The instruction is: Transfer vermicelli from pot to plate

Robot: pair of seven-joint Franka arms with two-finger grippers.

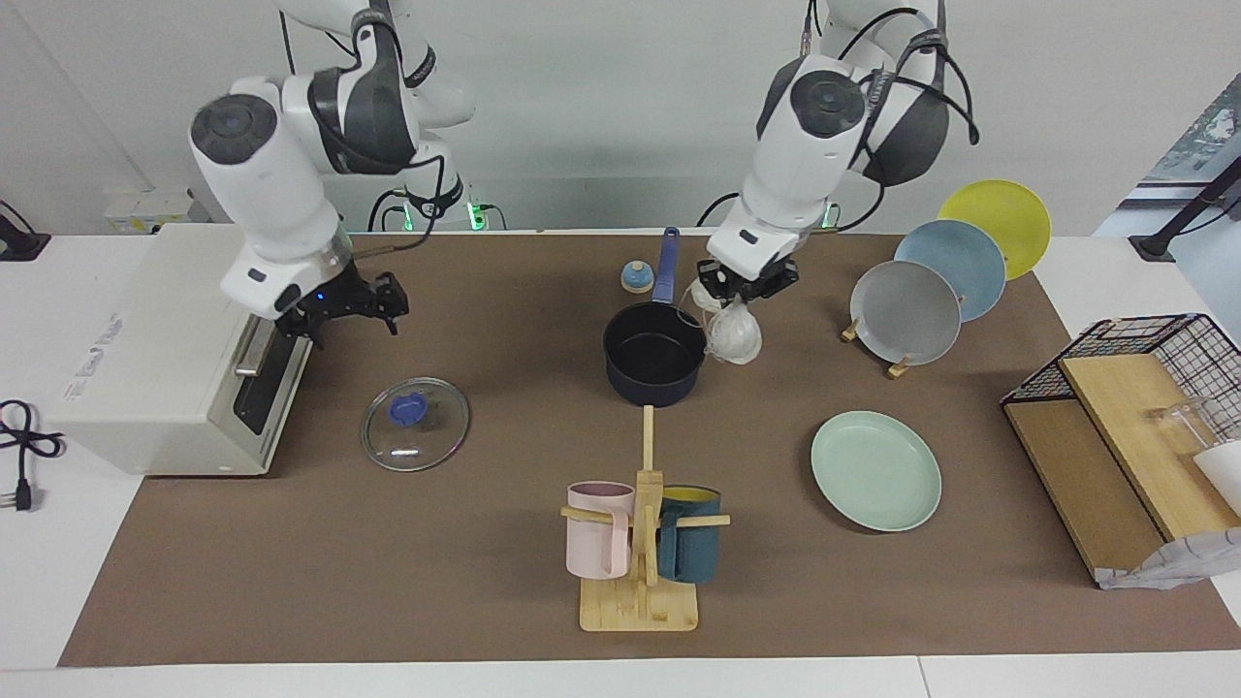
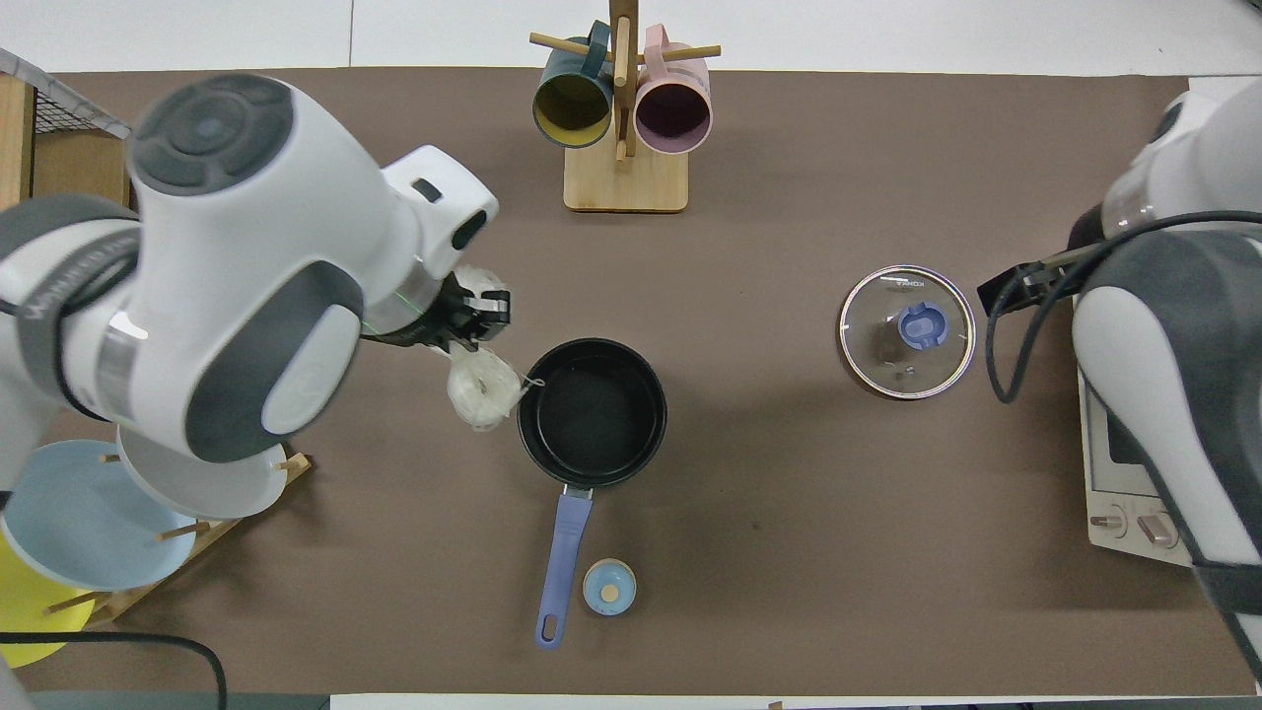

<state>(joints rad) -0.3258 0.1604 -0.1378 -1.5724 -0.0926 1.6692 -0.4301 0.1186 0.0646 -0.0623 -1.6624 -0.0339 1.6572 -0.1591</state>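
left gripper point(image 1: 747, 288): fingers clenched on the vermicelli point(image 1: 734, 334), dangling just beside the pot point(image 1: 654, 355)
risk: loose strands may snag the rim or drop short of the plate point(image 1: 875, 471)
right gripper point(image 1: 349, 305): moves near the toaster oven point(image 1: 165, 359), fingers spread

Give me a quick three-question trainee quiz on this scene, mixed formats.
1. True or false: the noodles hang from the left end effector, outside the pot.
2. What lies on the green plate? A) noodles B) a lid C) nothing
3. Fill in: the right end effector moves over the mat in front of the ____.

Key: 1 true. 2 C. 3 toaster oven.
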